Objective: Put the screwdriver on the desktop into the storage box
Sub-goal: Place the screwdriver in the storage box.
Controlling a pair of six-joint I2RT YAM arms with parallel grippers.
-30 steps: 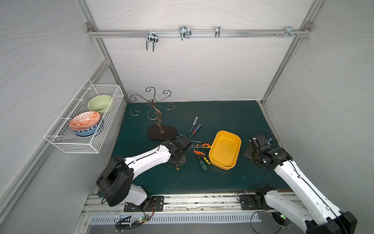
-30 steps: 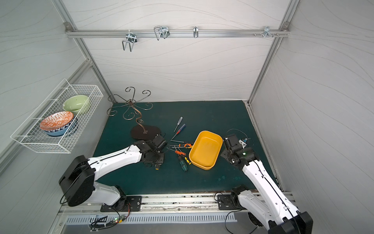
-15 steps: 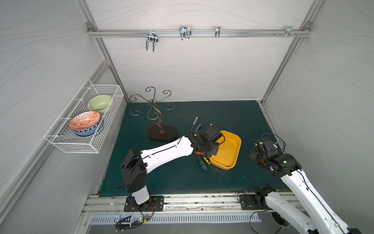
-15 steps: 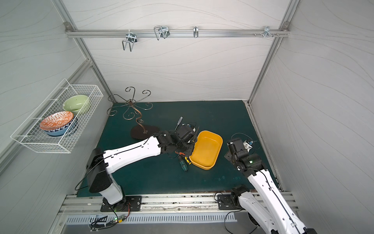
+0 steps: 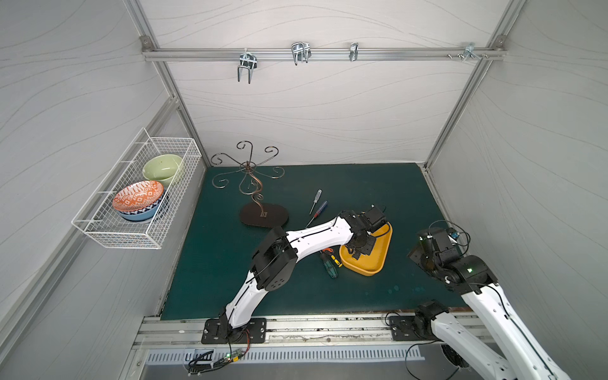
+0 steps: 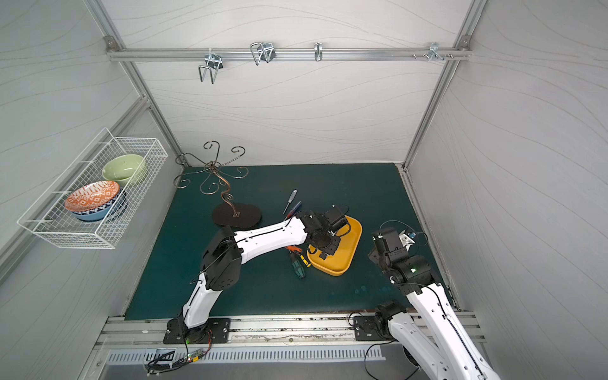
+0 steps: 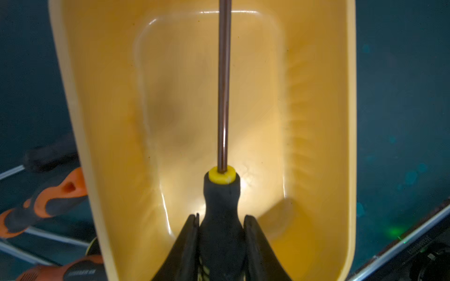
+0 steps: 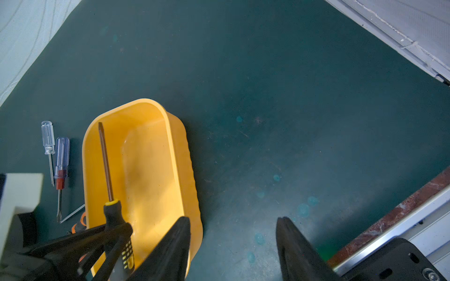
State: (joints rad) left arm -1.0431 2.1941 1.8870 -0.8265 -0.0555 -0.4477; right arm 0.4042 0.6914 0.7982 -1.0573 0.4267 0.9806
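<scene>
Where the screwdriver is: black-handled screwdriver [image 7: 221, 194] with a yellow collar, its shaft running lengthwise over the inside of the storage box [image 7: 80, 102]; whether the tip touches the box floor cannot be told.
Left gripper: left gripper [image 7: 221, 216] jaws clamped on the screwdriver handle, at the box end nearest the arm bases.
Right gripper: right gripper [image 8: 232, 219] jaws apart, over the desktop [image 8: 304, 97] just beside the storage box, on the side away from the loose tools.
Storage box: yellow, resting on the desktop, walls around the held shaft.
Loose tools: clear-handled driver [image 8: 48, 136] and blue-handled driver [image 8: 62, 155] side by side near the box's far corner; orange-and-black handle [image 7: 48, 197] just beside its long wall; green-handled driver [image 5: 330, 268] near its near corner.
Wire basket: wire basket [image 5: 131, 238] on the side wall, well apart from the storage box.
Basket contents: green bowl [image 5: 163, 166]; orange patterned bowl [image 5: 138, 195] stacked in a blue bowl [image 5: 138, 214].
</scene>
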